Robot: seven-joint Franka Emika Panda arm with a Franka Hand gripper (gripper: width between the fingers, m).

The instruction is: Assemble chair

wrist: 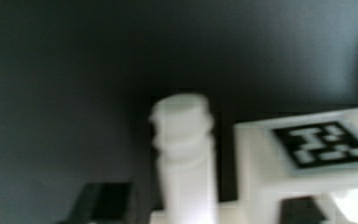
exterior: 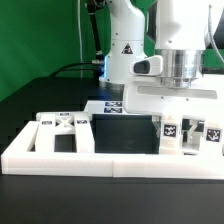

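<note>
White plastic fills the near edge: the long low border rail (exterior: 100, 160) runs across the front of the dark table. Just behind it, at the exterior view's left, lies a ladder-like frame (exterior: 62, 130) of the chair, tags up and well apart from the arm. At the exterior view's right, a cluster of tagged chair pieces (exterior: 186, 130) sits against the rail, and the gripper (exterior: 172, 120) hangs straight over that cluster, so the part that matters is below it rather than off to a side. The wrist view shows this close up, though blurred. A rounded white post (wrist: 185, 150) runs lengthwise away from the camera, with a tagged block (wrist: 318, 145) just beside it (whether the two touch I cannot tell). One dark finger (wrist: 105, 200) shows close beside the post. The other finger shows across a gap on the post's other side, so the jaws do not clamp the post but merely straddle it. My judgement is that the coming move turns on that post lining up between the fingers. Farthest back stands the arm's base (exterior: 125, 50).
</note>
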